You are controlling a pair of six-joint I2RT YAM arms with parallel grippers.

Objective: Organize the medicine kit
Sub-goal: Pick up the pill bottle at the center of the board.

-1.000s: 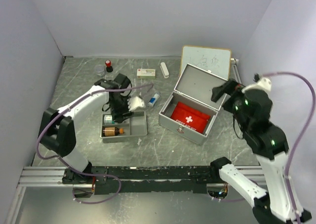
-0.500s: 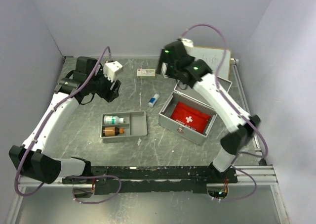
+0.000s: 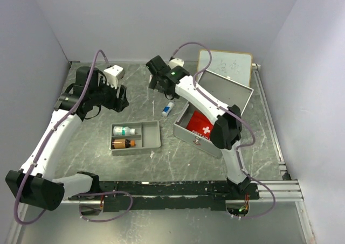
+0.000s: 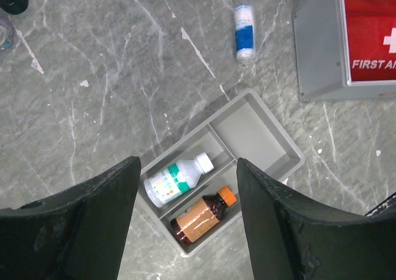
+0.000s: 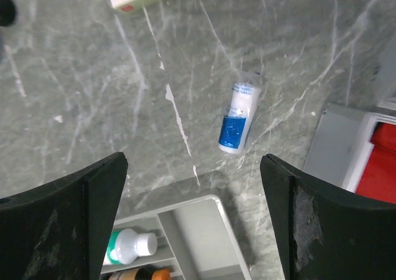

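Left claw (image 4: 185, 169) has swung rearward and right claw (image 5: 193, 162) to the left, fingers spread wide, empty. Inside the medicine kit (image 3: 197, 138) lies 1 red pouch (image 3: 202, 126); the grey tray (image 3: 150, 133) holds 2 bottles (image 4: 176, 178).

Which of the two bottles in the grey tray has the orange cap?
The brown bottle, lying on its side in one narrow slot of the tray. The white bottle in the slot beside it has a green label and a white cap.
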